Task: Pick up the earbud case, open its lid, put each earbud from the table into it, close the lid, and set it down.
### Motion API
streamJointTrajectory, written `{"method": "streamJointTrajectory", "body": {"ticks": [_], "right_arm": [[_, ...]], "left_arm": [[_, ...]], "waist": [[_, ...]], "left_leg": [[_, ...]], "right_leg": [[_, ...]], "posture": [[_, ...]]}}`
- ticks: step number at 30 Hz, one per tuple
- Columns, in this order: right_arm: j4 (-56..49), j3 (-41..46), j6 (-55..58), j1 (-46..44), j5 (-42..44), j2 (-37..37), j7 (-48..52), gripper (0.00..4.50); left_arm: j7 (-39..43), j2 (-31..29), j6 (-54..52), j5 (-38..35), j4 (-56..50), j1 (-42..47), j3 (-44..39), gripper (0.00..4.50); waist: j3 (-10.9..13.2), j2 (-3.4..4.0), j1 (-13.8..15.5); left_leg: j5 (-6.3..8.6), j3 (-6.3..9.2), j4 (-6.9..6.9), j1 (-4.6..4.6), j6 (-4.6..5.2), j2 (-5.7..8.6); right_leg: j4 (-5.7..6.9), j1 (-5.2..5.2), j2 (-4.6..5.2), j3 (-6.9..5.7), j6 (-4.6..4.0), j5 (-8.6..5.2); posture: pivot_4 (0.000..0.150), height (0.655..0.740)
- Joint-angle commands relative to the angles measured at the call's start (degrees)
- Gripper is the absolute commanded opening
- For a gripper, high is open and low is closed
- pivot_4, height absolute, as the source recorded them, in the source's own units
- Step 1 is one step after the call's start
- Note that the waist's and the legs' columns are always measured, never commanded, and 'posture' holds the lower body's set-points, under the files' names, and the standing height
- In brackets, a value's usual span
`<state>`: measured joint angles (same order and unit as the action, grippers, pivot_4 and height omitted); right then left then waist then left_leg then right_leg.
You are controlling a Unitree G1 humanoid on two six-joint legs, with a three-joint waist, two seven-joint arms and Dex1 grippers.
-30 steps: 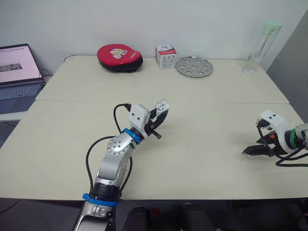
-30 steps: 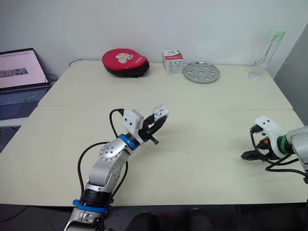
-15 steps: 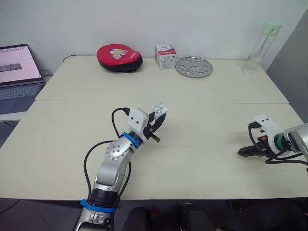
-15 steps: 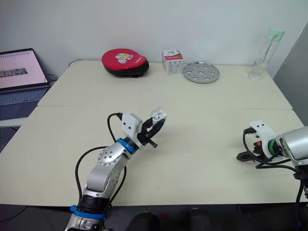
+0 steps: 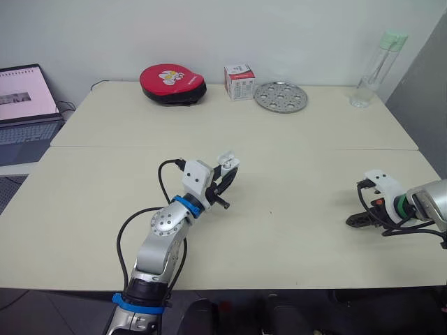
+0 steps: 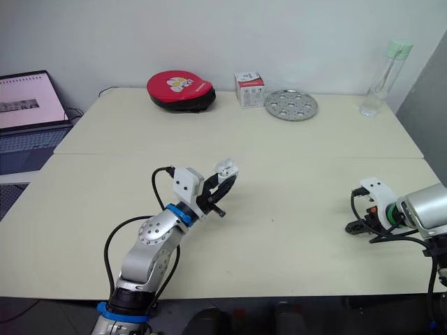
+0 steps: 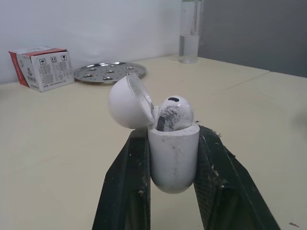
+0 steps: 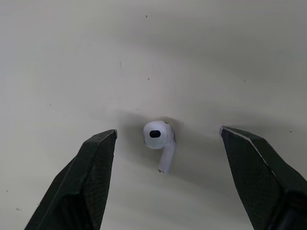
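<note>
My left gripper (image 7: 170, 167) is shut on the white earbud case (image 7: 173, 153), held above the middle of the table (image 5: 293, 209). The case's lid (image 7: 125, 102) stands open, and one earbud (image 7: 175, 114) sits inside it. In the head views the case (image 5: 227, 162) shows at the tips of the left fingers. A second white earbud (image 8: 159, 139) lies on the table between the open fingers of my right gripper (image 8: 165, 184). That right gripper (image 5: 357, 220) hovers low over the table near its right edge.
Along the far edge stand a red round case (image 5: 172, 83), a small white and red box (image 5: 239, 81), a perforated metal plate (image 5: 281, 96) and a clear bottle (image 5: 376, 68). A laptop (image 5: 24, 105) sits off the table's left side.
The left arm has shifted slightly left and back with the case. The right gripper has drawn in a little over the loose earbud.
</note>
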<state>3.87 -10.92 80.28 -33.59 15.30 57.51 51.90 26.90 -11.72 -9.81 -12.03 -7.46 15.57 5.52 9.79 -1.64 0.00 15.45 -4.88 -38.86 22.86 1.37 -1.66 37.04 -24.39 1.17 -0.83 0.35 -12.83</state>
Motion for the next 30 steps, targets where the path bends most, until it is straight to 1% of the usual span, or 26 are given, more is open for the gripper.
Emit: {"method": "streamJointTrajectory", "body": {"ticks": [1,6,7,8,12,13,16,22,24,25,27,29,30], "right_arm": [[1.0,-0.6,-1.4,-1.6,0.1,0.1,-1.0,3.61],[1.5,-1.2,-1.2,-1.5,0.6,0.0,-1.5,3.61],[1.6,-1.2,-0.8,-1.5,0.8,-0.1,-1.5,3.23],[1.6,-1.1,-0.7,-1.4,0.9,-0.2,-1.5,3.05],[1.3,-1.3,-0.5,-1.4,1.4,-0.4,-1.7,1.71],[1.3,-1.1,-0.1,-1.5,1.6,-0.7,-2.0,1.29],[1.3,-0.9,0.6,-1.8,2.1,-1.2,-2.6,0.35],[2.1,-0.3,0.7,-3.2,2.9,-1.3,-2.9,0.36],[1.6,0.4,-1.7,-6.3,5.8,-1.6,1.4,0.36],[0.5,1.2,-6.2,-8.3,7.3,-2.3,4.8,0.36],[-0.6,5.2,-16.6,-13.6,8.9,-6.5,6.0,0.36],[-1.1,11.0,-24.4,-18.4,10.7,-12.6,3.0,0.36],[-1.4,14.0,-25.4,-20.7,11.8,-15.8,0.2,0.36]], "left_arm": [[-0.2,0.0,0.8,0.5,-2.7,0.4,0.2,0.77],[-0.1,-0.4,0.9,0.4,-2.4,0.7,-0.4,0.77],[-0.1,-0.4,0.9,0.4,-2.3,0.7,-0.4,0.77],[-0.1,-0.4,0.9,0.4,-2.3,0.7,-0.5,0.77],[-0.5,-0.3,1.0,0.6,-2.0,1.1,-0.4,0.77],[-0.6,-0.3,0.9,0.5,-2.1,1.1,-0.5,0.77],[-0.7,-0.2,0.9,0.5,-2.2,1.0,-0.4,0.77],[-0.4,-0.3,1.1,0.4,-1.9,1.1,-0.5,0.77],[-0.3,-0.4,1.3,0.4,-1.6,1.3,-0.6,0.77],[-0.2,-0.4,1.5,0.4,-1.2,1.4,-0.6,0.77],[0.1,-0.4,2.4,0.7,0.0,1.9,-0.6,0.77],[0.2,-0.1,3.2,0.8,1.4,2.8,-0.6,0.77],[0.4,0.2,3.5,0.6,2.2,3.5,-0.6,0.77]], "waist": [[0.0,0.00,0.0],[0.0,0.00,0.0],[0.0,0.00,0.0],[0.0,0.00,0.0],[0.0,0.00,0.0],[0.0,0.00,0.0],[0.0,-0.01,0.0],[0.0,-0.01,-0.1],[0.0,-0.01,-0.2],[0.0,-0.01,-0.3],[0.0,0.03,-0.7],[0.0,0.03,-1.1],[0.0,0.03,-1.1]], "left_leg": [[0.00,0.00,0.00,0.00,0.00,0.00],[0.00,0.00,0.00,0.00,0.00,0.00],[0.00,0.00,0.00,0.00,0.00,0.00],[0.00,0.00,0.00,0.00,0.00,0.00],[0.00,0.00,0.00,0.00,0.00,-0.01],[0.00,0.00,0.01,0.00,0.00,-0.01],[0.00,0.00,0.01,-0.01,0.00,-0.01],[0.00,0.01,0.01,-0.01,0.00,-0.03],[0.00,0.00,0.01,-0.01,0.00,-0.03],[0.00,-0.03,0.01,-0.02,0.00,-0.03],[0.00,-0.04,0.01,-0.03,0.00,-0.04],[0.00,-0.03,0.03,-0.04,0.00,-0.07],[0.00,-0.01,0.04,-0.02,0.00,-0.08]], "right_leg": [[0.00,0.00,0.00,0.01,0.00,0.00],[0.00,0.00,0.00,0.01,0.00,0.00],[-0.01,0.00,0.00,0.01,0.00,0.00],[0.00,0.00,0.00,0.01,0.00,0.00],[0.00,0.00,0.00,0.00,-0.04,0.03],[0.00,0.00,0.00,0.00,-0.05,0.03],[0.00,0.00,0.00,0.00,-0.03,0.02],[0.00,0.00,-0.02,-0.01,-0.02,0.01],[0.00,0.00,-0.02,0.00,-0.02,0.01],[0.01,-0.02,-0.02,0.02,-0.01,0.01],[0.03,-0.04,-0.07,0.05,0.08,-0.04],[0.06,-0.06,-0.13,0.06,0.10,-0.04],[0.08,-0.10,-0.15,0.04,0.12,-0.05]], "posture": [[0.150,0.7400],[0.150,0.7400],[0.150,0.7400],[0.150,0.7400],[0.150,0.7400],[0.150,0.7400],[0.150,0.7400],[0.150,0.7400],[0.150,0.7400],[0.150,0.7400],[0.150,0.7400],[0.150,0.7400],[0.150,0.7400]]}}
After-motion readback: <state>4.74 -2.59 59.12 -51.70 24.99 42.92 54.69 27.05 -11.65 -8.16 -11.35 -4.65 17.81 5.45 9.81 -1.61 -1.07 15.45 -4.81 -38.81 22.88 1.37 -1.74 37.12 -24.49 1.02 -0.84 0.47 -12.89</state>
